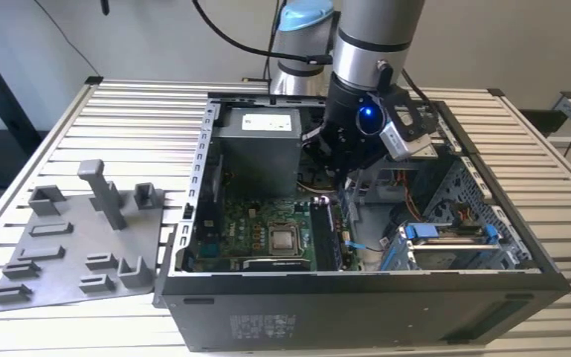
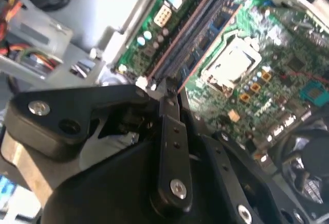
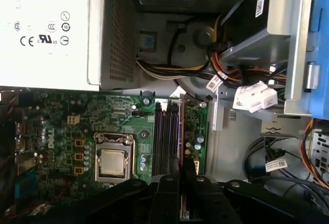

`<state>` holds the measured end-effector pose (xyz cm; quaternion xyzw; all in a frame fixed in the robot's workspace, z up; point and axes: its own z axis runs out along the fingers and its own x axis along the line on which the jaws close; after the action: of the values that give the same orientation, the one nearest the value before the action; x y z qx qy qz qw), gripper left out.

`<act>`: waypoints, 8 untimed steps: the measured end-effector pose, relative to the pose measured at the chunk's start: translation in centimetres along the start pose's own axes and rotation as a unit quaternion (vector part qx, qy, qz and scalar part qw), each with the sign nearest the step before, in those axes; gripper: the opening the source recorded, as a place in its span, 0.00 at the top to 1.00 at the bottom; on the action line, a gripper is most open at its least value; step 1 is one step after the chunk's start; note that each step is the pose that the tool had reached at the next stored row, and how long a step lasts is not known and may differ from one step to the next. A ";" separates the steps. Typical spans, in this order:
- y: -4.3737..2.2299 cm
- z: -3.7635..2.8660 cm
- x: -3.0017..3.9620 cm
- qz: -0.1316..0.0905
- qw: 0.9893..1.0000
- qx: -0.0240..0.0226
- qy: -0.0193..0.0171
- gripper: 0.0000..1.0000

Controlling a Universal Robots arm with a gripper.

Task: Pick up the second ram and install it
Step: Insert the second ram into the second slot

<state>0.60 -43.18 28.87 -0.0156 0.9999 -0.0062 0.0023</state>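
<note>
Inside the computer case the gripper is pinching its fingers nearly shut on the second ram, holding it edge-down along a memory slot, toward the exterior view's right of the motherboard, seemingly for seating.

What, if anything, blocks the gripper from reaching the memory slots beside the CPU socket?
Likely nothing, so yes: the gripper sits right over the memory slots, inside the open case. The cable bundle and drive cage lie clear of them.
</note>
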 end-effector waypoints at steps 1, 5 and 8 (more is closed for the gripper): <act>0.01 0.17 0.20 0.001 1.000 0.001 0.000 0.85; 0.01 0.90 1.18 0.004 1.000 0.001 0.000 0.85; -0.24 1.44 1.74 0.004 1.000 0.002 0.000 0.85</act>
<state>-1.12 -43.50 27.43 -0.0112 0.9999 -0.0077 0.0022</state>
